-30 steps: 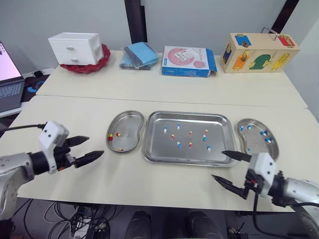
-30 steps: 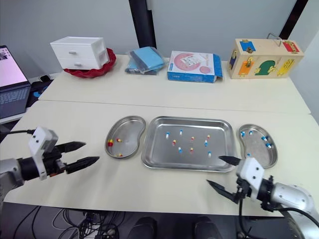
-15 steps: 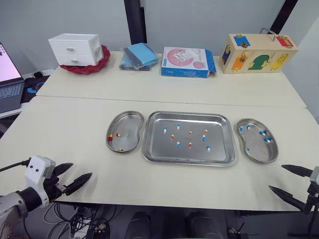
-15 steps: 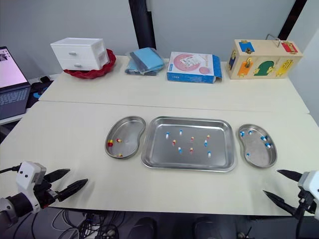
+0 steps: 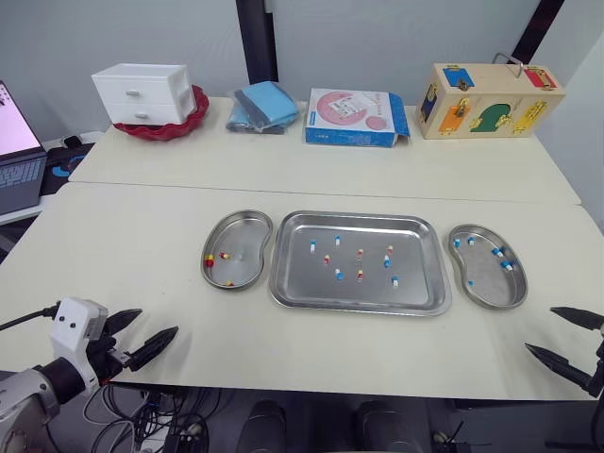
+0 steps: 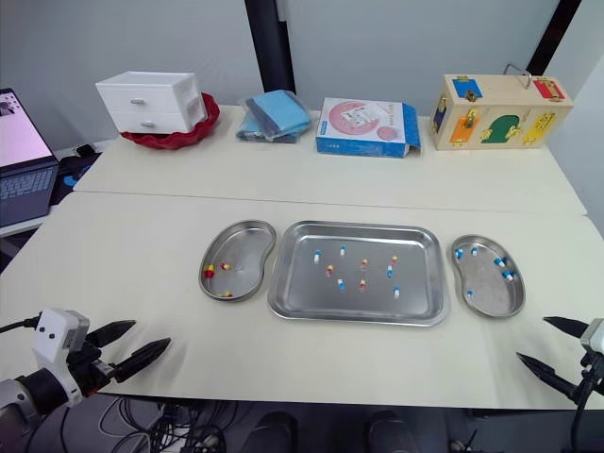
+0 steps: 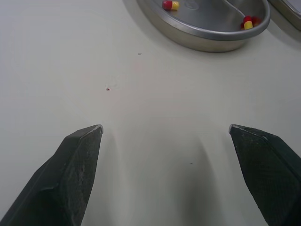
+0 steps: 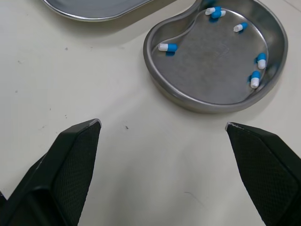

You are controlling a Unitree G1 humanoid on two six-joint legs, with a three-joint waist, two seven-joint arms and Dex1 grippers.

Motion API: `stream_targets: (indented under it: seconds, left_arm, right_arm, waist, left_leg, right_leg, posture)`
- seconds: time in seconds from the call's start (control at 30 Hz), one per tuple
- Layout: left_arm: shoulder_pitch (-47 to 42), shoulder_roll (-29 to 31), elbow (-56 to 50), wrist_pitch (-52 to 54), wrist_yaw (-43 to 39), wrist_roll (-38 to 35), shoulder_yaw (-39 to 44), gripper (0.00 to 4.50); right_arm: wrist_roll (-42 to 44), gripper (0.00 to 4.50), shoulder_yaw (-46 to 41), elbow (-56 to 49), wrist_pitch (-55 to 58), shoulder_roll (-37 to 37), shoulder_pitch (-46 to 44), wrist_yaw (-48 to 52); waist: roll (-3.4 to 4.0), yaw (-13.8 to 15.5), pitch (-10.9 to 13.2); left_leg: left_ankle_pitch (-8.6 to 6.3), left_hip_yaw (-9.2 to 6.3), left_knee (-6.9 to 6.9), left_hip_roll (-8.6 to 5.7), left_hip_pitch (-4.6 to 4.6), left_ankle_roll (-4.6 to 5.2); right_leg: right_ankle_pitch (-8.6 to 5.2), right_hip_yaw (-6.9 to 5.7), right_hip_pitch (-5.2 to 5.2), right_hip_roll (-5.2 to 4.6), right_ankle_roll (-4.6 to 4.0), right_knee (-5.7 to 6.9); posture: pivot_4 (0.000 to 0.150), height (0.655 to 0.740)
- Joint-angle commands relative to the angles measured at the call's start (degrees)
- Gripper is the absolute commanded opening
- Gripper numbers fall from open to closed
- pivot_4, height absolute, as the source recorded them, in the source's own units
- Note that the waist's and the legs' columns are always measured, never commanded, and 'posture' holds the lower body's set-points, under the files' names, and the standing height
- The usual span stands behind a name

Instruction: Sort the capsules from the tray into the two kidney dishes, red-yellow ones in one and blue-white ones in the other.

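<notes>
box (image 5: 356, 117) lettering illegible, beyond tray (image 5: 300, 283)

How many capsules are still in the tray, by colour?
Red-yellow capsules: 4
Blue-white capsules: 5
Total in the tray: 9

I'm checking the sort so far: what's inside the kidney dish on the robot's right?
Only blue-white capsules, about six, lying loose on the floor of the right kidney dish. None is red-yellow. Nothing covers the dish, so its whole floor is visible.
</notes>
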Motion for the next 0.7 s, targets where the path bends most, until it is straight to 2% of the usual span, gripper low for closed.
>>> stream_targets:
  seconds: [0.03, 0.33, 0.57, 0.7]
  left_arm:
    - [0.9, 0.9, -3.4, -0.4, -2.3, -2.0, -0.3, 4.46]
    - [-1.4, 0.3, -12.5, 1.8, -3.4, -6.3, -7.0, 4.46]
    - [-3.0, -6.4, -16.3, -4.3, -2.1, -7.0, -13.2, 4.46]
    - [-4.5, -8.3, -14.2, -8.5, -2.2, -4.2, -17.4, 4.46]
  right_arm:
    - [-0.3, 4.50, -0.2, -0.8, -1.3, -0.5, 0.1, 0.2]
    - [-0.2, 4.50, -0.4, -3.1, -0.5, -0.5, 1.2, 0.1]
    - [0.3, 4.50, -0.5, -7.8, 0.3, 0.2, 4.8, 0.8]
    - [1.4, 4.50, 1.1, -14.1, 1.1, 1.6, 8.6, 1.2]
  waist:
    - [0.00, 0.0, 0.0]
    - [0.03, 0.1, 0.0]
    - [0.11, 0.1, 0.0]
    - [0.11, 0.1, 0.0]
  left_leg:
    - [0.00, -0.01, 0.00, 0.00, 0.00, 0.00]
    - [0.00, 0.01, 0.01, 0.00, 0.00, 0.00]
    - [0.00, -0.01, 0.00, -0.01, -0.01, 0.00]
    - [0.00, -0.01, 0.01, -0.01, 0.00, 0.00]
  right_leg:
    - [0.00, 0.00, 0.00, 0.00, 0.00, 0.00]
    - [0.00, 0.00, 0.02, -0.01, 0.00, -0.01]
    - [0.00, 0.01, 0.02, 0.00, 0.00, -0.03]
    - [0.00, 0.00, 0.04, 0.00, 0.01, -0.03]
  posture:
    - [0.150, 0.7302]
    - [0.150, 0.7302]
    - [0.150, 0.7302]
    - [0.150, 0.7302]
